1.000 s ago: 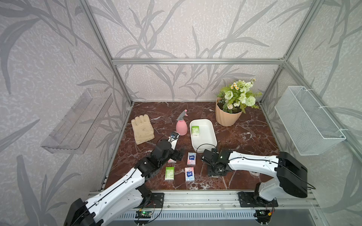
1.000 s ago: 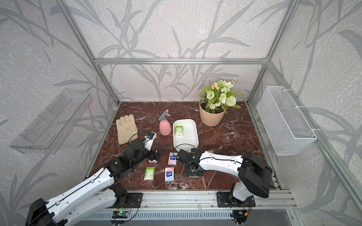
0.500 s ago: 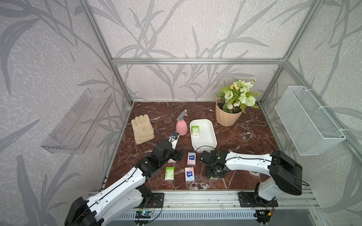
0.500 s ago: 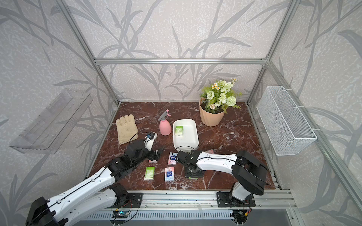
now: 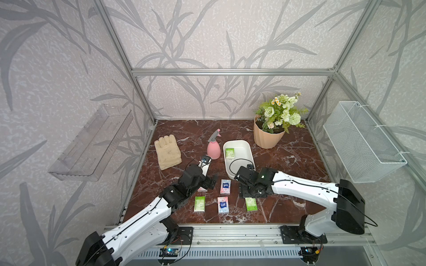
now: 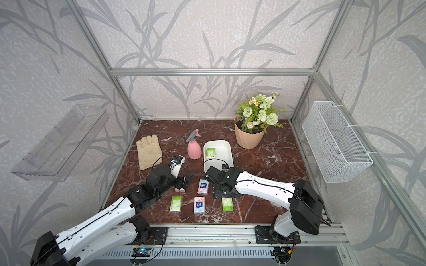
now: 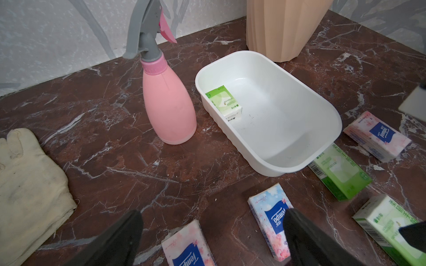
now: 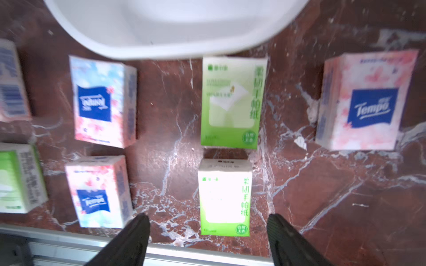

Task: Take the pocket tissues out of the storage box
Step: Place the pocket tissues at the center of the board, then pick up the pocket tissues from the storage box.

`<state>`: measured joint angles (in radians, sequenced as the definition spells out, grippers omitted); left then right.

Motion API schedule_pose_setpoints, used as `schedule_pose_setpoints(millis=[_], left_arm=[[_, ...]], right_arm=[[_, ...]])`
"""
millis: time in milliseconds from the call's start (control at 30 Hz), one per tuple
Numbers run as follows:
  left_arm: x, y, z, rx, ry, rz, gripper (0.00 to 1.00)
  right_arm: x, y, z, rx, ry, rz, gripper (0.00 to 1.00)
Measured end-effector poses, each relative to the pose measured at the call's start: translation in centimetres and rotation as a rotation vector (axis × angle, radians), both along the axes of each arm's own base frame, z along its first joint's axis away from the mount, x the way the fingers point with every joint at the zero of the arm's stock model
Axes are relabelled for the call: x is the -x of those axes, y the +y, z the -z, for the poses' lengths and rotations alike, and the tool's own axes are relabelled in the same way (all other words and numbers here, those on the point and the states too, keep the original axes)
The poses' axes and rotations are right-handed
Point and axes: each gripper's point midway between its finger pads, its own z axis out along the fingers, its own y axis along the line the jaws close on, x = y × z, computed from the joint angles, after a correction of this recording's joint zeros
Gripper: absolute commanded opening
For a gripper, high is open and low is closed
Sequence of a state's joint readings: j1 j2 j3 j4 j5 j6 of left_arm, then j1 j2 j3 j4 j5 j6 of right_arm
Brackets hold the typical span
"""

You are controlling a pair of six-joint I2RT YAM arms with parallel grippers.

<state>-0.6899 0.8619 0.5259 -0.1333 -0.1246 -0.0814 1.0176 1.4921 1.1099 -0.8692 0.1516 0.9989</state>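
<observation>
Now: seven packets (image 5: 222,204) flat in rows on table (image 5: 288,161), before box (image 7: 288,119); unloaded, spaced apart, likely for jaw clearance. Right gripper (image 8: 207,221) spread, empty, over green packet (image 8: 223,200) resting on table. Left gripper (image 7: 212,214) spread wide, empty, facing box. Last packet (image 7: 224,101) inside, against wall; likely next target.

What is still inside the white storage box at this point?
One green-and-white tissue packet, against the storage box wall nearest the spray bottle. The rest of the floor is bare in the left wrist view. Whatever lies under that packet is hidden.
</observation>
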Motion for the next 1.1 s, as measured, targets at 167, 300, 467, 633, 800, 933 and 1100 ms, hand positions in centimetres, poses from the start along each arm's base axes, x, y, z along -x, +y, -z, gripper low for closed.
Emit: schedule_pose_setpoints(millis=[167, 300, 467, 633, 800, 933, 1100], left_arm=[[-0.1, -0.1, -0.1, 0.005, -0.005, 0.001, 1.00], [-0.1, -0.1, -0.1, 0.005, -0.005, 0.001, 1.00], [0.0, -0.1, -0.1, 0.006, -0.004, 0.003, 1.00], [0.0, -0.2, -0.1, 0.008, -0.003, 0.006, 1.00], [0.1, -0.3, -0.1, 0.014, 0.002, 0.016, 1.00], [0.1, -0.4, -0.1, 0.014, 0.002, 0.016, 1.00], [0.1, -0.4, 0.0, 0.011, 0.005, 0.016, 1.00]], right_arm=[[-4.0, 0.1, -2.3, -0.038, -0.101, 0.023, 0.85], [-8.2, 0.2, -3.8, -0.072, -0.183, 0.049, 0.85], [-12.8, 1.4, -4.1, -0.079, -0.248, 0.034, 0.85], [-17.0, 2.8, -2.5, -0.077, -0.261, 0.015, 0.85], [-20.3, 3.9, -0.7, -0.068, -0.254, -0.003, 0.85], [-22.3, 4.7, 0.6, -0.074, -0.241, -0.013, 0.84], [-24.0, 5.9, 2.3, -0.089, -0.216, -0.032, 0.83]])
